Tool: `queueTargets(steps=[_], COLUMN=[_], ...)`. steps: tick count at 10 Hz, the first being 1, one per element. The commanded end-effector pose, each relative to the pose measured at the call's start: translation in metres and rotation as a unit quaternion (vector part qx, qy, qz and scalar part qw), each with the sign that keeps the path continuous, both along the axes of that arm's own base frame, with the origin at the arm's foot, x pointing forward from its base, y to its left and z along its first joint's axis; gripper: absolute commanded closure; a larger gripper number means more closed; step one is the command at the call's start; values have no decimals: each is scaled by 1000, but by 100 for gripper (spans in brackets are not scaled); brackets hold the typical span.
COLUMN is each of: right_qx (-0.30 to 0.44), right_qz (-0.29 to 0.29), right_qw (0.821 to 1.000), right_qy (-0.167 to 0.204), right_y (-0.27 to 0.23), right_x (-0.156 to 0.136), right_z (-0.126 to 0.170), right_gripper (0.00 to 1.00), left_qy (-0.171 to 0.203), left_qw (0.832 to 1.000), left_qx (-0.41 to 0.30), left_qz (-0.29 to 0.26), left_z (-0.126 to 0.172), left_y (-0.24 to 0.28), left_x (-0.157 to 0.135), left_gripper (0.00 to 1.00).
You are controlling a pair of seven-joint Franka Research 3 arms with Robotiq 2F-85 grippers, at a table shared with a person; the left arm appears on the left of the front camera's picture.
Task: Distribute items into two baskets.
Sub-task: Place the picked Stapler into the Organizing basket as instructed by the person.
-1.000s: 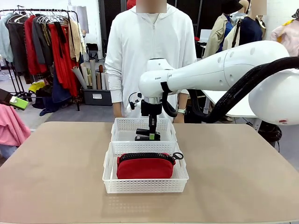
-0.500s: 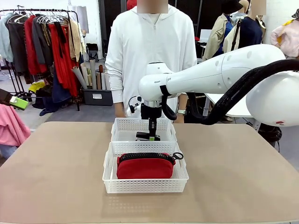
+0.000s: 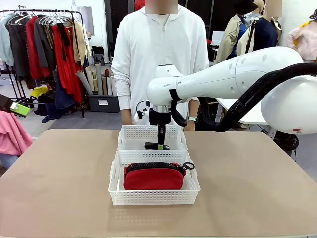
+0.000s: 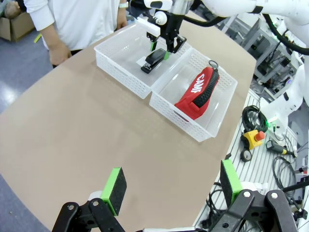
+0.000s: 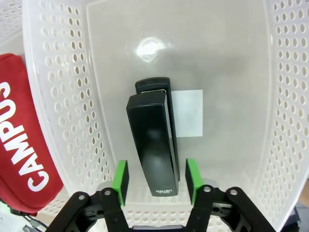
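Your right hand [image 5: 154, 181] sits low in the far basket [image 3: 130, 133], at mid-frame in the front view. Its pads stand apart on either side of the black stapler [image 5: 153, 154], with a gap at each side. The stapler lies flat on the basket floor, partly over a white label [image 5: 189, 113]. The red pouch [image 3: 153, 177] fills the near basket [image 3: 153, 197], just below on the desk [image 3: 59, 173]. Your left hand [image 4: 171, 187] hangs wide apart at the bottom of its wrist view, holding nothing.

Right pincer [image 5: 157, 181] lowered, pointing down, pads parted, left pincer [image 4: 171, 186] spread wide, raised off to the side
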State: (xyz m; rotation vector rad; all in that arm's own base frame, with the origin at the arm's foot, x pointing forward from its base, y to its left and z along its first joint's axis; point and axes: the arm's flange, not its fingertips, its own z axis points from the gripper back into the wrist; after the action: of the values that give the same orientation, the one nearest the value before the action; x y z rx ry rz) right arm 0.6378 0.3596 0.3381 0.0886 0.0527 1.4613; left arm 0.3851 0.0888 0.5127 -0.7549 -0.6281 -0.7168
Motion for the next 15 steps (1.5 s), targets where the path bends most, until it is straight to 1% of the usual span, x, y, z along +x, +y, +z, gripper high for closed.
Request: queueTargets(steps=[1, 3, 5, 6, 7, 8, 15], right_qx=[15, 30, 39, 41, 39, 36, 36], right_qz=[-15, -39, -54, -59, -44, -41, -41], right_qw=[1000, 999, 998, 997, 998, 998, 998], right_qy=[0, 2, 0, 2, 5, -7, -7], right_y=[-2, -8, -10, -10, -11, -9, -9], right_x=[2, -3, -5, -6, -6, 1, 1], right_z=[22, 40, 48, 49, 49, 49, 49], right_gripper=[0, 0, 0, 0, 0, 0, 0], left_qy=[-1, -1, -1, -1, -1, -1, -1], left_qw=[1000, 1000, 1000, 1000, 1000, 1000, 1000], left_qx=[-3, -3, -3, -3, -3, -3, -3], left_qz=[-2, -2, -2, -2, -2, -2, -2], left_z=[0, 0, 0, 0, 0, 0, 0], left_y=[0, 0, 0, 0, 0, 0, 0], left_x=[-1, -1, -1, -1, -1, -1, -1], left_gripper=[0, 0, 0, 0, 0, 0, 0])
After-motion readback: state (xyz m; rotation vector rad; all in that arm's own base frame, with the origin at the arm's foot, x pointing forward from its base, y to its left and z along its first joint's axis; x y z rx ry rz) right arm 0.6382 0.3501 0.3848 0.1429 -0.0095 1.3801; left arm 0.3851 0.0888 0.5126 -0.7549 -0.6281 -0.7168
